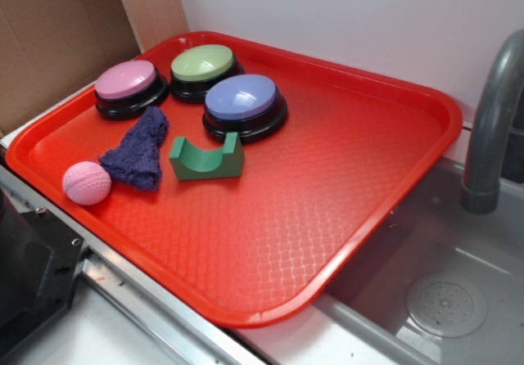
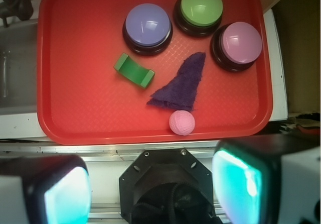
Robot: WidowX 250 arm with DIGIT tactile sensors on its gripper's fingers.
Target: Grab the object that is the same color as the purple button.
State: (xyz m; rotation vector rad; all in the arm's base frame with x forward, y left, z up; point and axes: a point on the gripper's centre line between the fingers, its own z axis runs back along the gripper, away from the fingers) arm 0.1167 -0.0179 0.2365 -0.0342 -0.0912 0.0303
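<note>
gripper [image 2: 150,184]: fingers [image 2: 238,181] spread, tips cropped at frame edge, nothing held; purple cloth [image 2: 181,83] ahead, between fingers, beside pink ball [image 2: 181,122].

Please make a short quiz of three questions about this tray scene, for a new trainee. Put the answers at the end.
1. True or false: the purple cloth lies on the red tray between the pink ball and the pink button.
2. Which button stands closest to the green arch block? A) pink button B) green button C) purple button
3. Fill in: in the wrist view, the gripper has its fingers wide apart, so it is ____.

Key:
1. True; one end of the cloth reaches toward the pink button, the other ends by the ball.
2. C
3. open, and holding nothing
</note>
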